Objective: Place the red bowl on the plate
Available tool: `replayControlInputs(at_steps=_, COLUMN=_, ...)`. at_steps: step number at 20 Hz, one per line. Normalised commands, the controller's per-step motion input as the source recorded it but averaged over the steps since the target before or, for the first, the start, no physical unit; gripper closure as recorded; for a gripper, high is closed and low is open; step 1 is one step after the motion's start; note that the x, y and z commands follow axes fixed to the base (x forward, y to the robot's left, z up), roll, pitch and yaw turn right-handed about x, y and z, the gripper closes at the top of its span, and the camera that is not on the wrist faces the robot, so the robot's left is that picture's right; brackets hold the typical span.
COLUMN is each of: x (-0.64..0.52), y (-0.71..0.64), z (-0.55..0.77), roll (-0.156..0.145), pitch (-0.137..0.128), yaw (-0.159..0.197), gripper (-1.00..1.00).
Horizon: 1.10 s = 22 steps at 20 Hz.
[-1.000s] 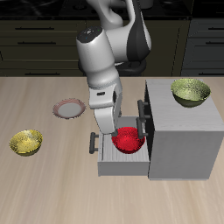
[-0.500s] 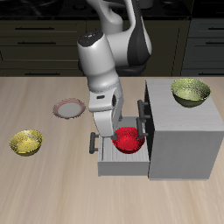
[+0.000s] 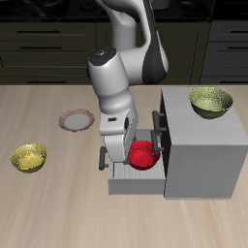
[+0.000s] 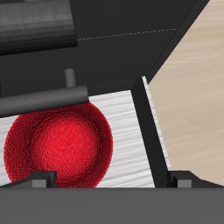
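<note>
The red bowl sits in the open drawer of a grey cabinet. It also shows in the wrist view. My gripper hangs low over the drawer, at the bowl's rim on the side away from the cabinet. In the wrist view the gripper is open, with its two fingertips wide apart and nothing between them. The plate, pale with a pinkish-brown rim, lies on the table farther back, beyond the drawer's handle side.
One yellow-green bowl stands on top of the cabinet. Another yellow-green bowl sits on the table nearer the front edge than the plate. The drawer's dark handle sticks out toward the plate side.
My arm has come down and the gripper has sunk lower toward the drawer, close beside the red bowl. The bowl and the plate have not moved.
</note>
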Motion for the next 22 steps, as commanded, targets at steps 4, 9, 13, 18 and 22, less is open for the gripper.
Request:
replayControlInputs(at_steps=4, x=0.00, y=0.06, z=-0.25, roll=0.002, pitch=0.025, yaw=-0.029, gripper=-1.00)
replayControlInputs(at_steps=9, x=-0.01, y=0.00, z=-0.15, roll=0.002, pitch=0.013, yaw=-0.010, gripper=-1.00)
replayControlInputs(at_steps=13, x=-0.03, y=-0.03, z=-0.25, roll=-0.016, pitch=0.025, yaw=-0.029, gripper=-1.00)
replayControlInputs(at_steps=18, x=-0.03, y=-0.04, z=-0.21, roll=-0.046, pitch=0.059, yaw=-0.084, gripper=-1.00)
replayControlInputs(at_steps=22, x=-0.03, y=0.00, z=-0.06, roll=0.004, pitch=0.004, yaw=-0.024, gripper=-1.00)
